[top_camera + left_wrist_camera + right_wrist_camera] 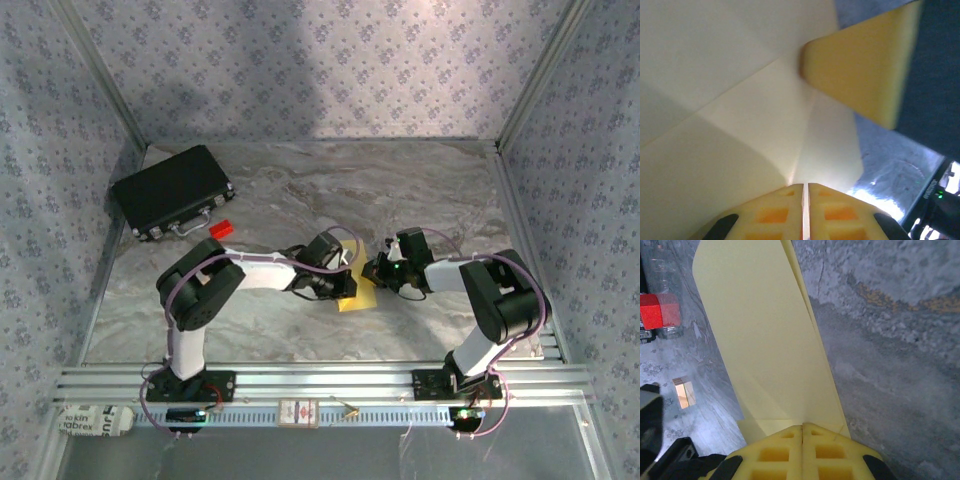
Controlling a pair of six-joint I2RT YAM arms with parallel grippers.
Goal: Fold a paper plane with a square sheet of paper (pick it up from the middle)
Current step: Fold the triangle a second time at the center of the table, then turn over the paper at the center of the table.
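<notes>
the right claw (802, 432) is clenched: its two yellow waffle-patterned pads meet with no gap, pinching the near end of a thin yellow paper sheet (770, 340), folded into a long layered strip that runs away from the pads over the grey marble-pattern table (900, 340). the left claw (805, 200) has its pads all but together, only a hairline slit between them, and a crease of the sheet (740, 100) runs to the tip of one pad beside that slit, but the sheet isn't gripped there.

from above, both arms are bent low and reach inward, the left claw (345, 280) and right claw (378, 272) facing each other just apart, with the sheet (358, 295) between them near the table's middle. a small red block (220, 228) lies beside a black hard case (172, 190) at the far left, well apart from the sheet.
</notes>
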